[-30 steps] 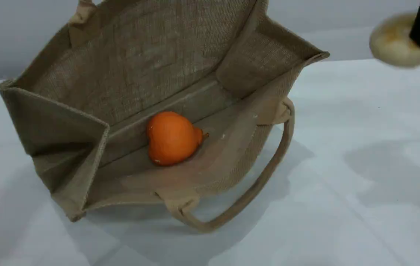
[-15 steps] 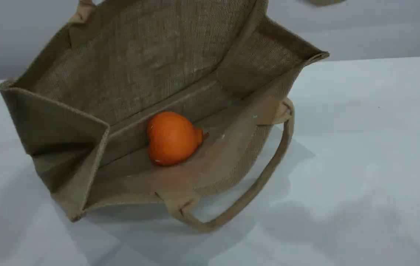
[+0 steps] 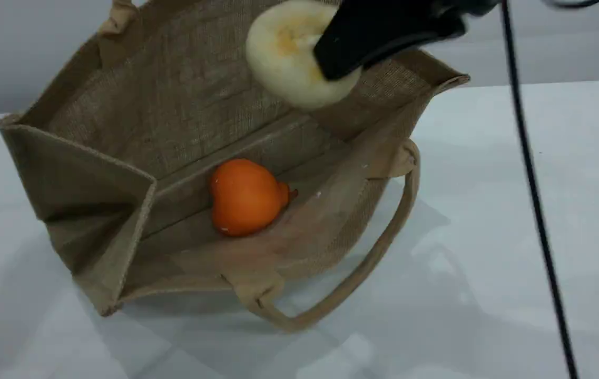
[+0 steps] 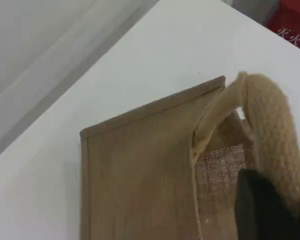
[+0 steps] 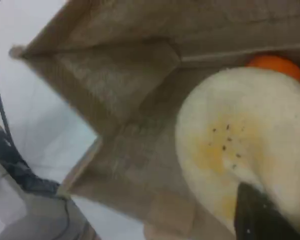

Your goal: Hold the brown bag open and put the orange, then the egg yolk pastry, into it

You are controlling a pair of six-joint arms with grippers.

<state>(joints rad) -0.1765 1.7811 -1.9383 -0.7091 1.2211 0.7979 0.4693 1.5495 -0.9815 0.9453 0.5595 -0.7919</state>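
Note:
The brown bag (image 3: 120,131) lies tipped toward the camera with its mouth wide open. The orange (image 3: 246,197) rests on its inner floor. The pale egg yolk pastry (image 3: 291,52) hangs over the bag's upper right opening, and my right gripper (image 3: 328,66) is shut on it. In the right wrist view the pastry (image 5: 240,145) fills the frame above the fingertip (image 5: 260,217), with the orange (image 5: 280,65) and the bag's inside (image 5: 115,75) beyond. My left gripper (image 4: 282,200) is shut on the bag's beige handle (image 4: 270,125), holding the rear wall (image 4: 140,170) up.
The bag's front loop handle (image 3: 378,252) lies on the white table (image 3: 489,210). A thin black cable (image 3: 531,184) hangs down across the right side of the scene view. A grey wall runs behind the table.
My right gripper carried the pastry from the far right, up out of the frame, then left and down over the bag's mouth. The bag and orange have not moved.

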